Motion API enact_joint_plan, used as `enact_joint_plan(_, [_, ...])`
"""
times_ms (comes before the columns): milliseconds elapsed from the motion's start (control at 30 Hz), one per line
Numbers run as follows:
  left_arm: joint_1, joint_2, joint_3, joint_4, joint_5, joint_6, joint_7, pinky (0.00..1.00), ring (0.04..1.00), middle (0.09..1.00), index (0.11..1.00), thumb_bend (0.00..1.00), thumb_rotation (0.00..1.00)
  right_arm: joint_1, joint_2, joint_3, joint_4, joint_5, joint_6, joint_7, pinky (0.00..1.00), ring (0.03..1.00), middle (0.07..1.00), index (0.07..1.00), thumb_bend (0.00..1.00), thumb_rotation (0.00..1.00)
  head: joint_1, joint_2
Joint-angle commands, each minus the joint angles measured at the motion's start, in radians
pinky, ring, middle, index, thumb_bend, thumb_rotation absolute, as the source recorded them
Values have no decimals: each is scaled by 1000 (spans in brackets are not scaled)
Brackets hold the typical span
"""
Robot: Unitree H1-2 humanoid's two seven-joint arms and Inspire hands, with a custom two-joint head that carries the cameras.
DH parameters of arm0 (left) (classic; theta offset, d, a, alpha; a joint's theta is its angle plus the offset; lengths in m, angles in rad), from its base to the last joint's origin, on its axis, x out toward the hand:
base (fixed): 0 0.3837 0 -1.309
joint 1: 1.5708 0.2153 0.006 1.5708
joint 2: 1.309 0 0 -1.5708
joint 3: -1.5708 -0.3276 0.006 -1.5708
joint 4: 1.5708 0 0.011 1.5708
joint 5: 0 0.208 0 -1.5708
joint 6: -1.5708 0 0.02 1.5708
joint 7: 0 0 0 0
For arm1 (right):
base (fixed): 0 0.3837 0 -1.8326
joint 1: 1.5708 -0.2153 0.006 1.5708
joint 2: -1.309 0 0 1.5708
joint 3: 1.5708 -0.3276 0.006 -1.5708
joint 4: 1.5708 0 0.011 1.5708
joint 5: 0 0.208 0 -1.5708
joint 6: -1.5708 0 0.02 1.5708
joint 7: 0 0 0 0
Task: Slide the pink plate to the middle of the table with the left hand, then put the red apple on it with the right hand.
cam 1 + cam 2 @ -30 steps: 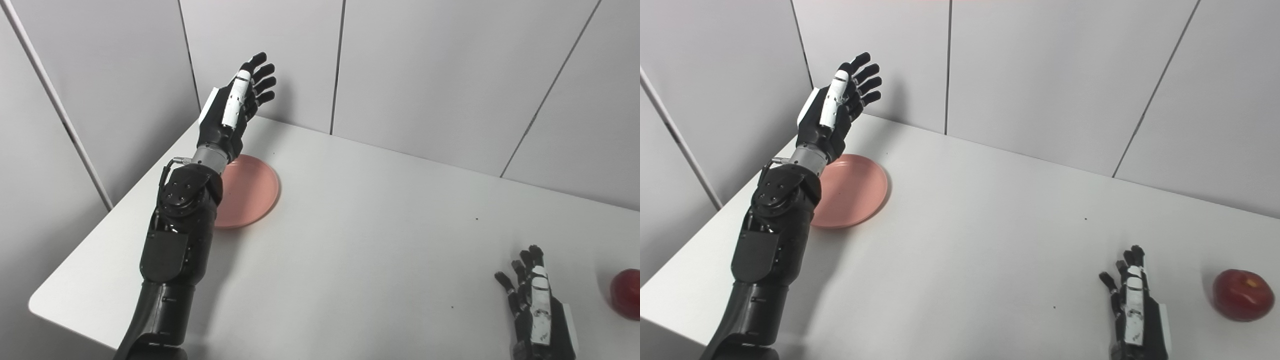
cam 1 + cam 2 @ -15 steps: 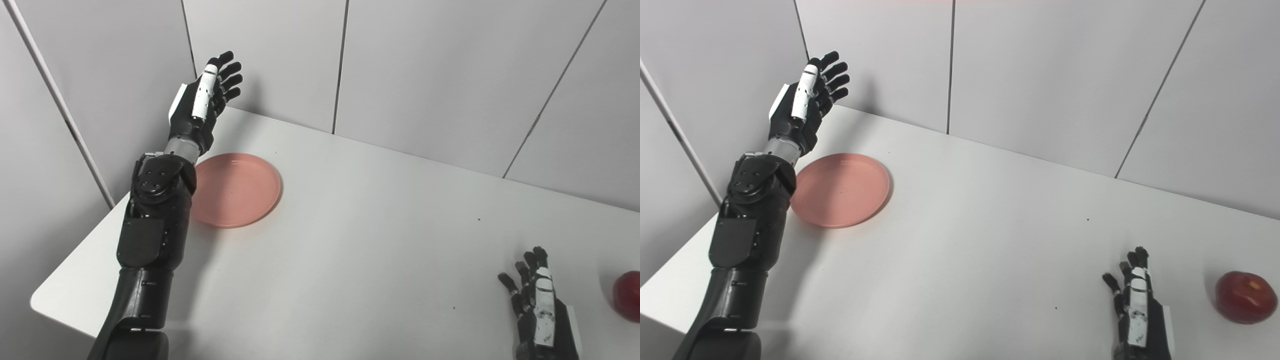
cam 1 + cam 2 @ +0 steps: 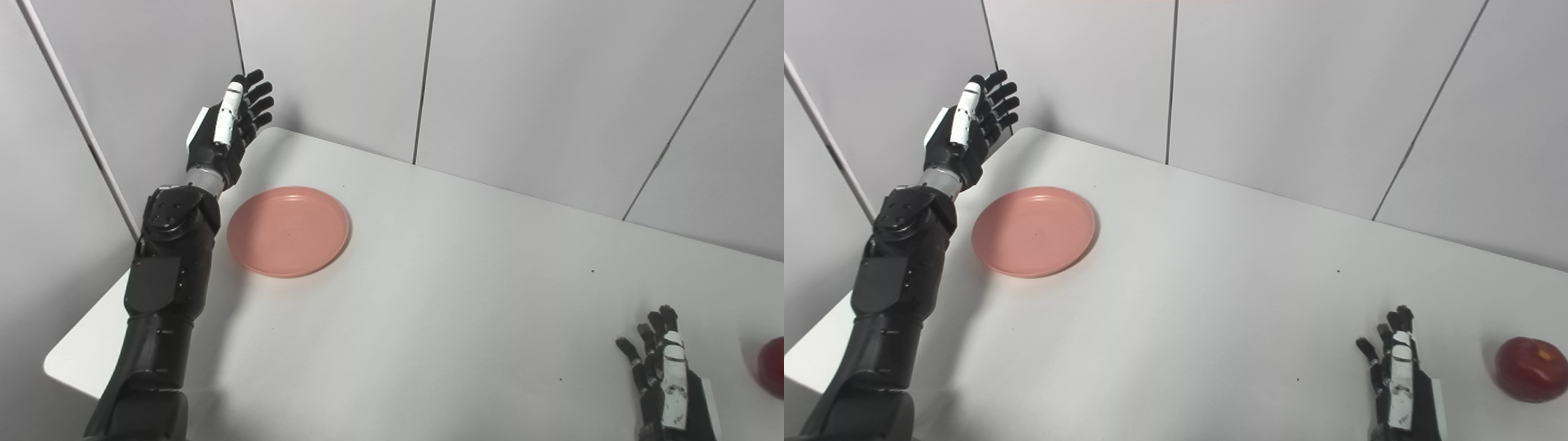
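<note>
The pink plate [image 3: 288, 231] lies flat on the white table [image 3: 465, 306] at its left side, fully in view. My left hand [image 3: 229, 128] is open, raised above the table's far left corner, up and to the left of the plate and not touching it. The red apple [image 3: 1529, 369] sits near the table's right edge. My right hand [image 3: 1399, 380] is open, resting low at the front right, a hand's width left of the apple and apart from it.
Grey wall panels [image 3: 520, 92] stand close behind the table and at its left side, near my left hand. The table's left edge [image 3: 92, 331] runs under my left forearm [image 3: 168, 269].
My left arm has swung left, off the plate, so the whole plate now shows. The view has shifted slightly. The plate, apple and right hand stay in place.
</note>
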Motion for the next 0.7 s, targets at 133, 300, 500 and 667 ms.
enact_joint_plan(133, [-37,66,31,21,-39,-47,-28,907,904,894,870,331,1000,-4,-9,-9,-32,1,33,4,1000,1000,1000,1000,126,1000,6,6])
enact_joint_plan(300, [-21,73,41,57,-44,-62,-26,892,892,885,864,320,1000,-6,-12,-9,-31,-5,30,3,1000,1000,1000,1000,125,1000,9,8])
enact_joint_plan(500, [-8,85,41,91,-39,-86,-29,884,879,872,851,315,1000,-3,-10,-12,-45,6,45,3,1000,1000,1000,1000,116,1000,12,13])
enact_joint_plan(667, [-3,89,46,114,-49,-78,-31,894,887,880,859,297,1000,-4,-16,-9,-39,3,34,10,1000,1000,1000,1000,126,1000,11,14])
